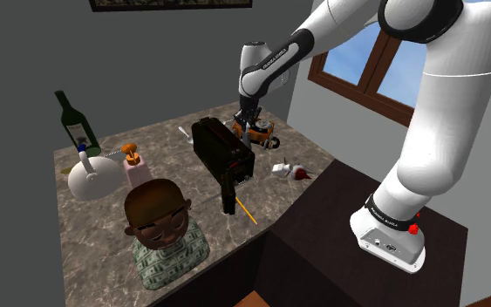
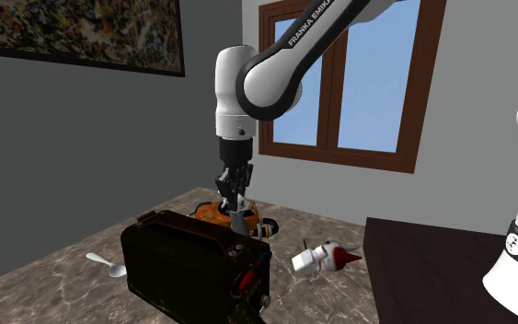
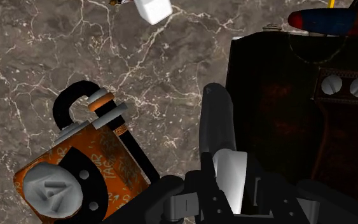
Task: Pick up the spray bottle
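Note:
The spray bottle is pink with an orange top. It stands upright on the marble table, towards the shoulder view's left. A white and dark red thing lies right of the black case in the second exterior view, and its white body shows in the wrist view. My gripper hangs pointing down at the back of the table, behind the black case and beside an orange device. It is well apart from the bottle. A pale patch sits at the gripper's base.
A green wine bottle, a white lamp-like thing, the spray bottle and a doll's head stand towards the shoulder view's left. A spoon and a yellow stick lie by the case. A dark cabinet adjoins the table.

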Motion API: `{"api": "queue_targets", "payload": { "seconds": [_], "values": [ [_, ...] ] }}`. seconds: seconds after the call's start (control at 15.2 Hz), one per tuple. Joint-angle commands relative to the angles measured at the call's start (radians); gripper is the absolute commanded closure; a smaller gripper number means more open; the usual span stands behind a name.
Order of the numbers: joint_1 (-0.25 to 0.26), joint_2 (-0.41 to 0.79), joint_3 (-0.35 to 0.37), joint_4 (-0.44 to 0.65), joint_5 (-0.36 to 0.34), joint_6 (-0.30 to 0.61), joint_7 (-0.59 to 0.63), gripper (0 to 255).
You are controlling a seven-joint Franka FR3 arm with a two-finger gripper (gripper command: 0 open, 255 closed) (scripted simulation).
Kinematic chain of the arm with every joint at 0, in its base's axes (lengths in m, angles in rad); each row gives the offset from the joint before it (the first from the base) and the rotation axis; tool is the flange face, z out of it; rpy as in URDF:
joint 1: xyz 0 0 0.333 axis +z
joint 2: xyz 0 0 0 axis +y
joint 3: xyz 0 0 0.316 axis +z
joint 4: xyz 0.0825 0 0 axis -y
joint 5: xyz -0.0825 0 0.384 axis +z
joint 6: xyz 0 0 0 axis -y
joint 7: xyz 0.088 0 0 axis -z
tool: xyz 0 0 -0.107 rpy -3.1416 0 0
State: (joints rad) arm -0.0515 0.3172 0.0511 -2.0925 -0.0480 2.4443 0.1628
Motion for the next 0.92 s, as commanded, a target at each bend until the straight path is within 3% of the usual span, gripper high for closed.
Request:
{"api": "queue_targets", "payload": {
  "seconds": [0.0, 0.33, 0.86],
  "values": [
    [0.0, 0.001, 0.0, 0.0, 0.0, 0.0, 0.0, 255],
    [0.0, 0.001, 0.0, -0.001, 0.0, 0.002, -0.001, 255],
    [-0.003, -0.07, 0.003, 0.02, 0.008, -0.091, -0.007, 255]
  ]
}}
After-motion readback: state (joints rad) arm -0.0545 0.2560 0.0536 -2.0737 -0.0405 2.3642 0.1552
